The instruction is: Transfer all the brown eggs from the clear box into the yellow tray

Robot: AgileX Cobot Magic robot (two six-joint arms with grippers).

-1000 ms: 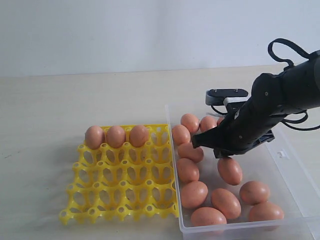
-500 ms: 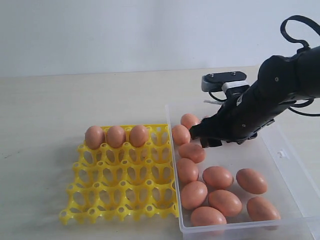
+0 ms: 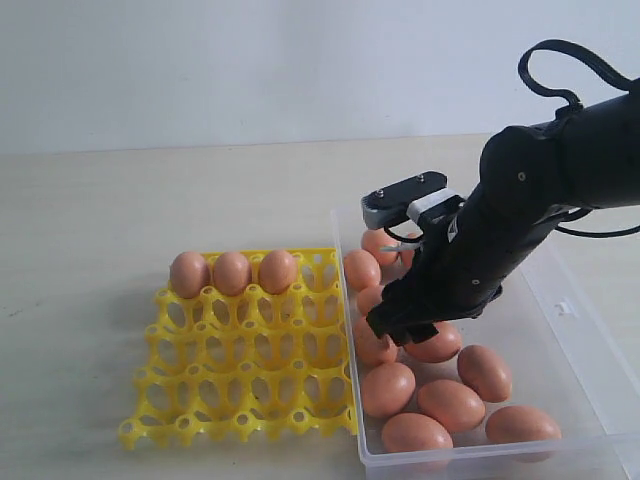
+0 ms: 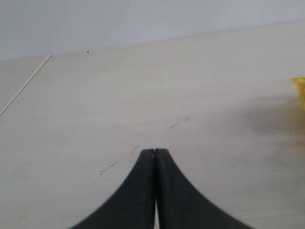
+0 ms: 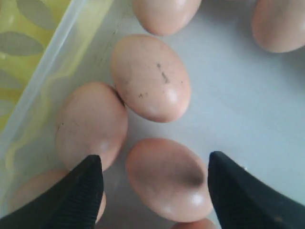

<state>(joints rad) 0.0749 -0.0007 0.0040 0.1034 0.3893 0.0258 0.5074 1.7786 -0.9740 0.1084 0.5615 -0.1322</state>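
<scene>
Three brown eggs (image 3: 231,272) stand in the back row of the yellow tray (image 3: 240,372). Several more brown eggs (image 3: 450,404) lie loose in the clear box (image 3: 562,305), to the right of the tray. My right gripper (image 3: 400,328) hangs low inside the box near its left wall. It is open, its jaws either side of one egg (image 5: 169,179) without touching it, and the arm hides some eggs behind it. In the right wrist view the right gripper (image 5: 155,160) has two more eggs (image 5: 151,78) just beyond it. My left gripper (image 4: 155,151) is shut and empty over bare table.
The box's left wall (image 5: 52,71) runs close beside the nearest eggs, and the tray lies right against it. A corner of the tray (image 4: 299,88) shows at the edge of the left wrist view. Pale table surrounds both.
My right gripper has opened and moved toward the box's left wall, over another egg. Loose eggs at the right of the box have rolled to new places.
</scene>
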